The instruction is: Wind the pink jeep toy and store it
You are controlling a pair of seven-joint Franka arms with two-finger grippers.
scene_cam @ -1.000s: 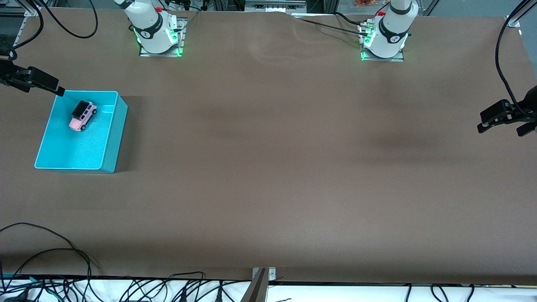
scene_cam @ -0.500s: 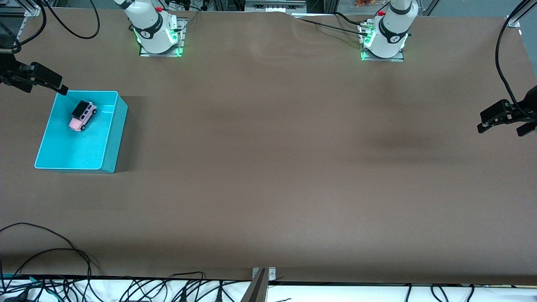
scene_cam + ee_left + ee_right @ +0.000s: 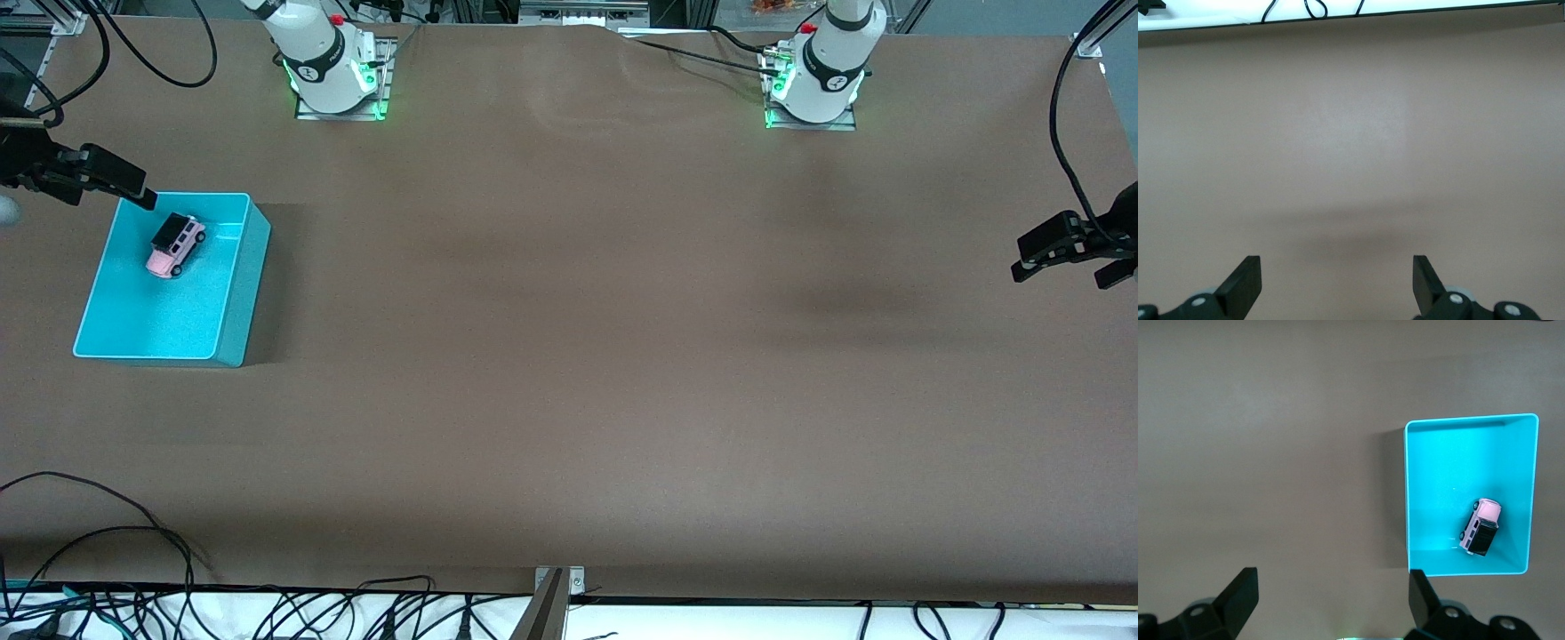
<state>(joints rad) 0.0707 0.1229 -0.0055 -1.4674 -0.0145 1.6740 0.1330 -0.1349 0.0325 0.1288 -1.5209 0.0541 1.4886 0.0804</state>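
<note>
Front view: jeep [image 3: 176,246] inside bin [image 3: 233,293].

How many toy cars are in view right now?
1: the small pink toy jeep with a black roof sits inside the turquoise plastic bin at the right arm's end of the table.

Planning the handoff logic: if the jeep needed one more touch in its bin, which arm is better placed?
The right. Its open hand hangs at the turquoise bin holding the pink jeep toy. The left hand, also open, waits at the table's left-arm end.
</note>
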